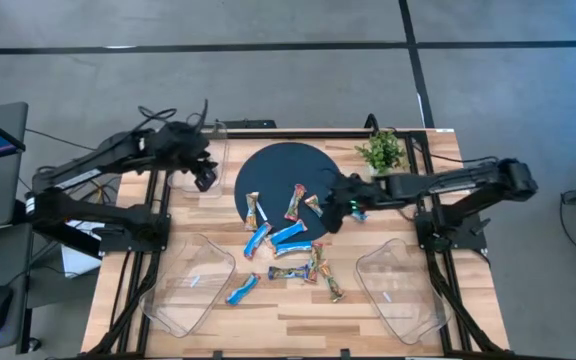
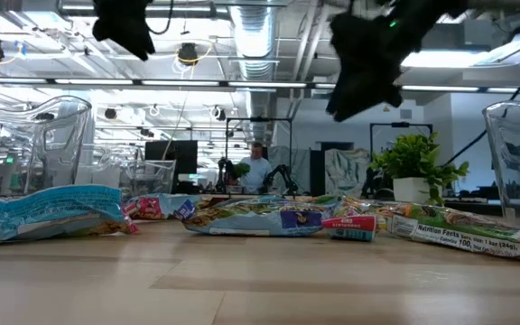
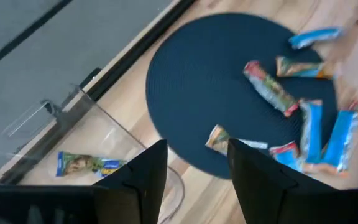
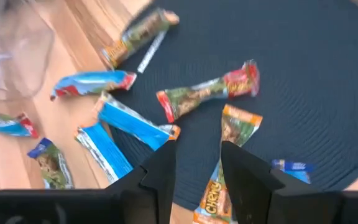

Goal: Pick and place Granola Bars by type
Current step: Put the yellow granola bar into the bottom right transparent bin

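Down at the bottom of the overhead view, two clear plastic trays are sitting on the light wooden table [image 1: 298,325], one lower left [image 1: 190,285] and one lower right [image 1: 400,288], and a bright blue wrapped granola bar [image 1: 242,288] is lying just beside the left one. A bit further up, around the middle, a bunch of wrapped granola bars [image 1: 290,237] in blue, green and red-tipped wrappers are lying scattered, some on the bare wood and some on the lower half of the round dark blue woven mat [image 1: 286,180]. The right gripper [image 1: 349,208] is hanging over the mat's right edge with its fingers a little apart and nothing between them; in its own wrist view a tan and orange bar [image 4: 232,146] is lying right under the gap. Further back, upper left, the left gripper [image 1: 205,179] is hovering over a third clear tray [image 1: 198,152] with its fingers spread and empty, and a green and blue bar [image 3: 84,164] is lying in that tray. A small green potted plant [image 1: 382,150] is sitting at the far right corner.
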Robot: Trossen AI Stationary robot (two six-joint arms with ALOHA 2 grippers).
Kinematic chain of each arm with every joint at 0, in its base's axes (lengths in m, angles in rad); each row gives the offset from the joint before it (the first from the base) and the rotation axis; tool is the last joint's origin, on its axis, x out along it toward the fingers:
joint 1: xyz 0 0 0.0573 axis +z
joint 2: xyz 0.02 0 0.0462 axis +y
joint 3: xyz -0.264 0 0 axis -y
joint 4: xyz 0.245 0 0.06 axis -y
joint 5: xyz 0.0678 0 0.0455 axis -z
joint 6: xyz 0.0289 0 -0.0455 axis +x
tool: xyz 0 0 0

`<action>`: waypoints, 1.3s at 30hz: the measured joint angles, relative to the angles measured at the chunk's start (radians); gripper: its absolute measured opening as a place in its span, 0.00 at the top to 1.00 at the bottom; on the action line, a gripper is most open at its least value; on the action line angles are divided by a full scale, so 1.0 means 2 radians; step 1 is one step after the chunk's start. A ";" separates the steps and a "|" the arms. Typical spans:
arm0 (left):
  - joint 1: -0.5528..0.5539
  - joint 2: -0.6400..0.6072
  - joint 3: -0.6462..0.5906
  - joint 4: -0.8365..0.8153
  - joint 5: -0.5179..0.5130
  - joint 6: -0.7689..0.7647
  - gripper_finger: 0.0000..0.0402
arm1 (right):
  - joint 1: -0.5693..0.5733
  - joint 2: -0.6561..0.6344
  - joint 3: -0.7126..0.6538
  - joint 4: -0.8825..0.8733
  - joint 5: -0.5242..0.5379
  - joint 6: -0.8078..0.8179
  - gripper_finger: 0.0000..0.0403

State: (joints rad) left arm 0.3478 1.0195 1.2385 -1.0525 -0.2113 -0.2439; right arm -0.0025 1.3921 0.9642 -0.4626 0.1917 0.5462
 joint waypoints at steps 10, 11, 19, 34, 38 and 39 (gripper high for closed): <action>-0.031 -0.017 0.000 -0.002 -0.025 -0.026 0.59 | -0.040 0.124 0.081 -0.114 -0.031 0.028 0.70; -0.034 -0.017 0.000 -0.002 -0.025 -0.026 0.59 | -0.041 0.132 0.086 -0.121 -0.033 0.028 0.70; -0.045 -0.015 0.000 -0.002 -0.030 -0.026 0.59 | -0.043 0.174 0.098 -0.121 -0.059 0.025 0.70; -0.046 -0.013 0.000 -0.001 -0.033 -0.029 0.59 | -0.058 0.205 0.099 -0.098 -0.101 0.034 0.70; -0.046 -0.013 0.000 -0.001 -0.033 -0.030 0.59 | -0.060 0.216 0.097 -0.101 -0.103 0.045 0.70; -0.046 -0.012 0.000 -0.001 -0.033 -0.030 0.59 | -0.060 0.216 0.097 -0.105 -0.102 0.045 0.70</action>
State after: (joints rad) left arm 0.2562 0.9953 1.2385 -1.0554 -0.2764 -0.3037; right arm -0.1215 1.8233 1.1577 -0.6720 -0.0132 0.6360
